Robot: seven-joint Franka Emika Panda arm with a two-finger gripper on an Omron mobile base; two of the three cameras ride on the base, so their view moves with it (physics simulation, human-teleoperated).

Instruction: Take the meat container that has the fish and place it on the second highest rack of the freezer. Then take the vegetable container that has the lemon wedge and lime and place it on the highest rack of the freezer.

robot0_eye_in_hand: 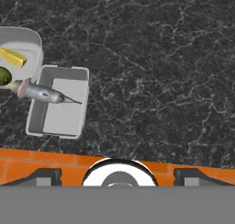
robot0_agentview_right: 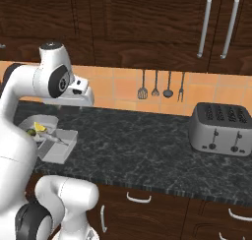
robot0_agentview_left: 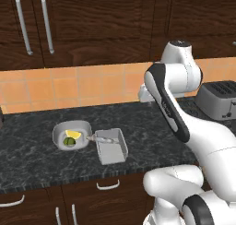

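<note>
Glossy white arm [robot0_agentview_left: 184, 122], rounded segments, dark joint bands, round dark-capped elbow

Counter [robot0_agentview_left: 37, 150] dark speckled stone, polished; cabinets [robot0_agentview_left: 92, 26] dark wood; toaster [robot0_agentview_right: 224, 128] brushed metal.

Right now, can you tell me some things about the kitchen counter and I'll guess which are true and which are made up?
1. The fish lies across the rectangular container. True.
2. The lemon wedge and lime sit in the rounded container. True.
3. The end effector is holding the fish container. False: both containers rest on the counter, untouched.
4. The toaster stands between the two containers. False: it stands far off along the counter.
5. The utensils hang on the tiled wall. True.
</note>
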